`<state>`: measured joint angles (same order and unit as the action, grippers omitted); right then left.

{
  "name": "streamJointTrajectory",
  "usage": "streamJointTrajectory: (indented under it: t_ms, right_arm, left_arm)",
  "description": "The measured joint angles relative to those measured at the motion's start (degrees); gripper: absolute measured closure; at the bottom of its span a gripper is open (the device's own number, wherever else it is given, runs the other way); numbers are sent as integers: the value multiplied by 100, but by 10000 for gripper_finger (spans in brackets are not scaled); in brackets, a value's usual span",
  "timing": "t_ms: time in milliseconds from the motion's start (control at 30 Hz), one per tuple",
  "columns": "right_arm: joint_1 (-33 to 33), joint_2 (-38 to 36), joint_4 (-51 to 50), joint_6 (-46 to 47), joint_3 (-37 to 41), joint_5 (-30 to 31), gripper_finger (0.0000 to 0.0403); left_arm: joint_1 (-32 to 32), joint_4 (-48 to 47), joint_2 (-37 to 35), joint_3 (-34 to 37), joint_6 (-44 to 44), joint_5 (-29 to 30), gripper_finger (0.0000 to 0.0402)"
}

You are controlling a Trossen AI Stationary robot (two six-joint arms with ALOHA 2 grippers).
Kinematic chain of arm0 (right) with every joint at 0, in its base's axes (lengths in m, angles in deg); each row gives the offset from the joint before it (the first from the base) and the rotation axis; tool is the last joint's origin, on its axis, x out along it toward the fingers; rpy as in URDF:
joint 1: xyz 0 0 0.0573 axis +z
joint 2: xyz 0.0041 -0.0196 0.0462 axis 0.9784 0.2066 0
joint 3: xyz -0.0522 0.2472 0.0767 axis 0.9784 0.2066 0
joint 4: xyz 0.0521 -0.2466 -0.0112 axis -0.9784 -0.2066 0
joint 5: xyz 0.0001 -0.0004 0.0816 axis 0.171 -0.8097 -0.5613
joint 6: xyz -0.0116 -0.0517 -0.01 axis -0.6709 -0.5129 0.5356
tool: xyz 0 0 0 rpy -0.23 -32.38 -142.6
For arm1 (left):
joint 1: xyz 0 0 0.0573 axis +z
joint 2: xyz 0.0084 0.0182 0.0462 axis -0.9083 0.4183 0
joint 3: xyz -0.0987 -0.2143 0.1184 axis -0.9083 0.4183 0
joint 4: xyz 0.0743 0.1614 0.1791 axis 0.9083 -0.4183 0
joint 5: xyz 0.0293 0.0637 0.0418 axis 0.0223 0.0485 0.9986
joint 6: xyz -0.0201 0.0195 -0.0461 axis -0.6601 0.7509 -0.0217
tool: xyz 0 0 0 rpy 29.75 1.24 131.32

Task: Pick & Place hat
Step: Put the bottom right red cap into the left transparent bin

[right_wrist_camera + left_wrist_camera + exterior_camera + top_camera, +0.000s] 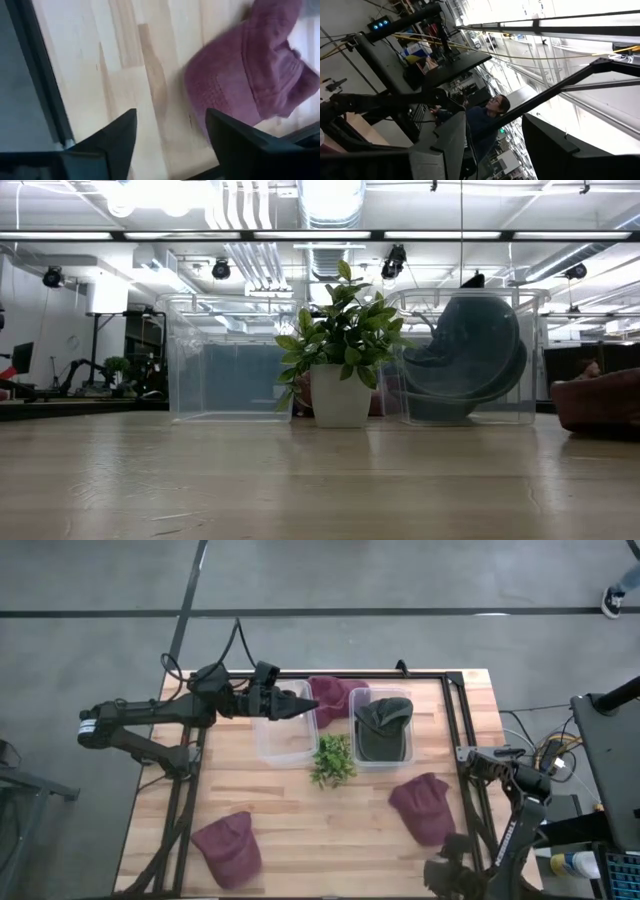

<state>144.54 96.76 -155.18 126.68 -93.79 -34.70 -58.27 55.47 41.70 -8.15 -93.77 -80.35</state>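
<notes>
Above the empty clear plastic bin [285, 730], the left end effector [300, 704] hovers, fingers parted. Right end effector [170, 135] waits open at the wooden table [330, 825] edge near a maroon fabric cap [240, 80].

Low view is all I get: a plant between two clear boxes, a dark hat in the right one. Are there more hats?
Observer: Yes. A far maroon hat lies between the boxes.
Operator: Any others?
Observer: A near maroon hat sits at the table's front left corner.
Operator: Where are the arms?
Observer: The left gripper hovers open above the empty left box.
Operator: And the other?
Observer: The right gripper waits open at the right edge, beside a third maroon hat.
</notes>
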Motion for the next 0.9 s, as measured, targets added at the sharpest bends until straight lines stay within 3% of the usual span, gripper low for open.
streamJointTrajectory:
  t_ms: [200, 300, 433, 900]
  right_arm:
    - [2, 438, -204, -502, 79, -45, 137]
    - [-34, 658, -695, -429, 85, 20, 131]
    - [-51, 835, -564, -440, 232, -30, 125]
    - [-38, 1180, -701, -391, 840, -191, 140]
  left_arm:
    - [0, -1, 0, 0, 306, -534, 214]
    - [-7, -2, 0, 0, 465, -843, 214]
    - [-7, -2, 0, 0, 466, -1135, 214]
    - [-4, -1, 0, 0, 690, -1147, 214]
